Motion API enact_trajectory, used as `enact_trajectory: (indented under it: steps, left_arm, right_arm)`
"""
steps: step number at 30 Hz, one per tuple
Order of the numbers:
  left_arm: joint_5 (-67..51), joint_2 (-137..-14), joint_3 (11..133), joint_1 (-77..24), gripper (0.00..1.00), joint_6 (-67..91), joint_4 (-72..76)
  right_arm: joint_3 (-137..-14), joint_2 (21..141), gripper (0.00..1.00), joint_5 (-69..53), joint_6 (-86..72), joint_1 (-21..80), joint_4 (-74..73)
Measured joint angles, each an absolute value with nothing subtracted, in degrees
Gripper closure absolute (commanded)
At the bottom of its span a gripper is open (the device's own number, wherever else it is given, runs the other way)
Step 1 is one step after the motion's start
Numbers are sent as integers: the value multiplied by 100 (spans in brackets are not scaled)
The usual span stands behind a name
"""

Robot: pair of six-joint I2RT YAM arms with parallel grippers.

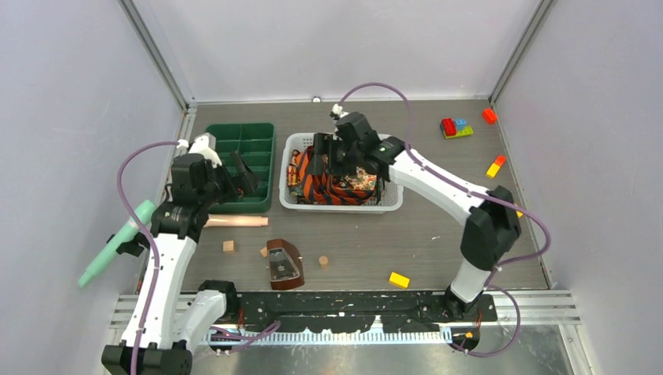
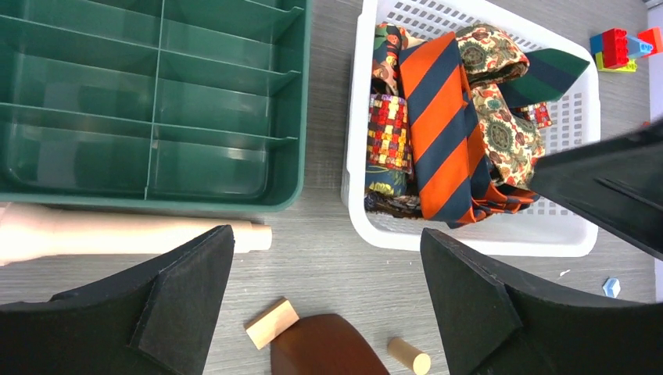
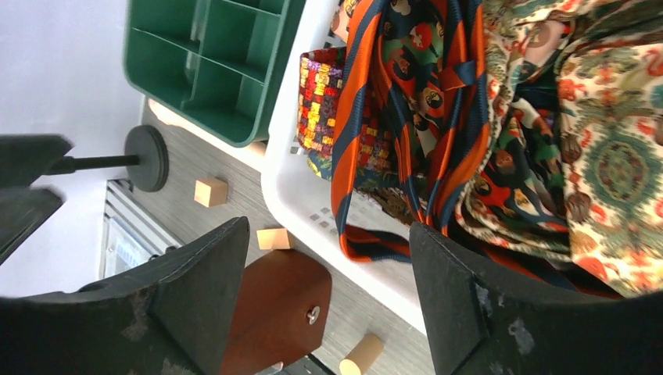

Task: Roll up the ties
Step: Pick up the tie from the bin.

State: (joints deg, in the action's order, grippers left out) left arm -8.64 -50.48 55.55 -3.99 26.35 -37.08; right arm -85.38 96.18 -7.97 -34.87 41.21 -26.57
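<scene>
Ties (image 2: 500, 137) lie heaped in the white basket (image 2: 469, 234), soft, light, slippery and probably tangled, the orange striped tie (image 2: 438, 125) on top best taken near an end, with right gripper (image 3: 327, 234) open above them and left gripper (image 2: 326, 234) open nearby.

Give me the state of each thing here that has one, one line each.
Orange striped tie, unrolled, lying on top in the basket.
Other ties, unrolled, bunched beside and under it.
White basket, holding the ties.
Green tray, visible compartments empty.
Left gripper, open, holding nothing.
Right gripper, open above the ties.
</scene>
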Motion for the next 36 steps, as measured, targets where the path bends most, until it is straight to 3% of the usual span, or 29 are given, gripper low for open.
enact_trajectory:
  steps: [8, 25, 29, 32, 36]
  left_arm:
    - [-840, -4694, 5299, -399, 8, 2482, -3841]
    - [-749, -4416, 5203, -399, 9, 2220, -4064]
    - [-749, -4403, 5181, -399, 9, 2202, -4101]
    - [-729, -4368, 5137, -399, 9, 2202, -4108]
    - [-698, -4346, 5107, -399, 9, 2202, -4125]
  right_arm:
    - [-9000, 10667, 27, -624, -3487, 4211, -2663]
    - [-9174, 11231, 42, -773, -3533, 4204, -2272]
    - [-9227, 11415, 58, -902, -3597, 4204, -2191]
    - [-9271, 11520, 77, -1061, -3634, 4204, -2069]
    - [-9334, 11539, 91, -1170, -3640, 4204, -1992]
